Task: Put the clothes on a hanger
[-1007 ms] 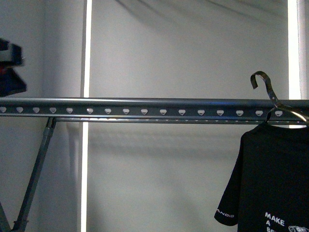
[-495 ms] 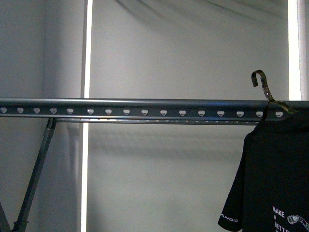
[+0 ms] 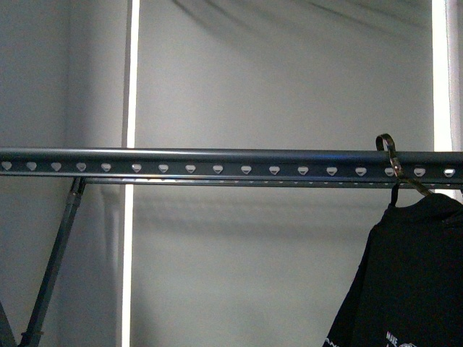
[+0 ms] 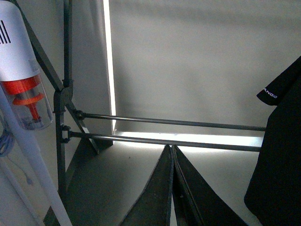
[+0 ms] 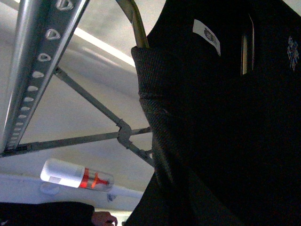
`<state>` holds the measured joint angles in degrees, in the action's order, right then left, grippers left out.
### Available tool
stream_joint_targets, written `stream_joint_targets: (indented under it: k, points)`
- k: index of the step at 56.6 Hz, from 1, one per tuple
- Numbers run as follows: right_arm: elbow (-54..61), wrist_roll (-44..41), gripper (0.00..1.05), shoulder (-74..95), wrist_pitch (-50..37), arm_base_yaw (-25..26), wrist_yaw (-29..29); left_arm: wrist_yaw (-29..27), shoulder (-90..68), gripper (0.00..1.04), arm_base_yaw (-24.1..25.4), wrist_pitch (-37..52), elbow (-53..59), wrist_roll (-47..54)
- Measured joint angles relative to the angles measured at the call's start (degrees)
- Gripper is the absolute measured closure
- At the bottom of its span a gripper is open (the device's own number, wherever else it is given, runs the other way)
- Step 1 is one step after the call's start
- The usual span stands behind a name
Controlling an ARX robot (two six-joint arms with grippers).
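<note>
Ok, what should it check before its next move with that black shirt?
1. Metal hook over the hanger rail: ok, it looks seated.
2. Black T-shirt hanging below the rail: ok.
3. Left end effector away from the shirt: ok, shut and empty.
4. Right end effector's grip: cannot tell, the shirt fills its wrist view.
5. Shirt sitting evenly on its shoulders: cannot tell, the front view cuts it off.
</note>
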<state>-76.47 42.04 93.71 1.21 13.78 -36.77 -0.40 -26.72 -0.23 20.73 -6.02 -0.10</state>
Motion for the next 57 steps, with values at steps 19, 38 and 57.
stream_joint_targets:
  k: [19, 38, 57]
  points:
    - [-0.7, 7.5, 1.01, 3.1, -2.5, 1.4, 0.7, 0.2, 8.0, 1.01, 0.1, -4.7, 3.3, 0.0]
    - [17.4, -12.2, 0.5, -11.3, -13.0, -0.9, 16.0, 0.4, 13.8, 1.01, 0.1, -7.5, 5.0, 0.0]
    - [54.7, -22.0, 0.08, -58.6, -20.6, 7.9, 5.1, 0.4, 25.4, 1.01, 0.1, -20.1, 5.0, 0.0]
